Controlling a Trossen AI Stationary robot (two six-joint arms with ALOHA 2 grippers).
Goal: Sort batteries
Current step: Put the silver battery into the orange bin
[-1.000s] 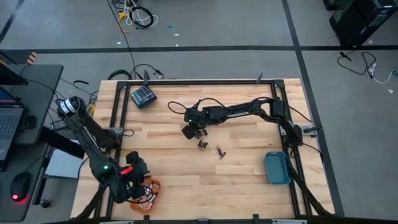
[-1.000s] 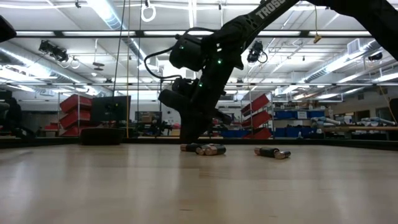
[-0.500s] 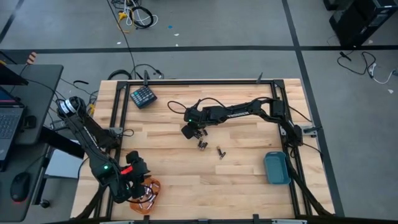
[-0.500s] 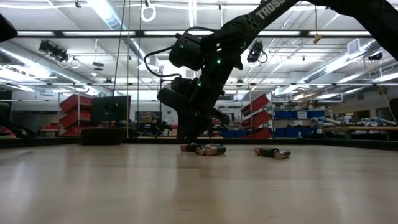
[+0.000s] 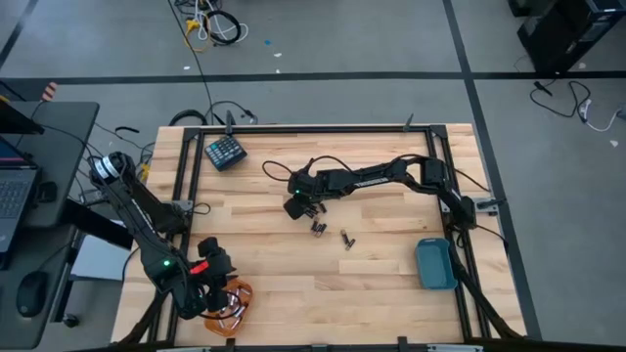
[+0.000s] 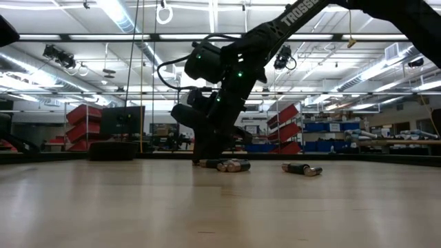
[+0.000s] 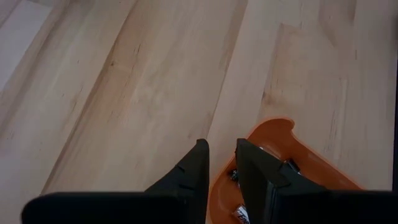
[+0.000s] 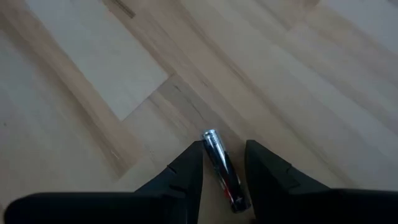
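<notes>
The right gripper (image 8: 224,163), fingers parted, straddles a battery (image 8: 222,168) at table centre, eleven o'clock of the other cells (image 5: 333,233); it should be closed squarely (left gripper (image 7: 221,163) idles, narrowly parted, empty, over the orange tray (image 7: 311,163)).

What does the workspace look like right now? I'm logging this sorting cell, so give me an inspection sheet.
Surface: wooden table, bare planks.
Job's things: batteries loose mid-table; one battery between the right gripper's fingers; orange tray holds some; blue tray at right edge.
Clutter: teal keypad block.
Grippers: right gripper low at mid-table; left gripper over orange tray, narrow gap.
Cables: floor cables.
Surroundings: laptop, shelving.
</notes>
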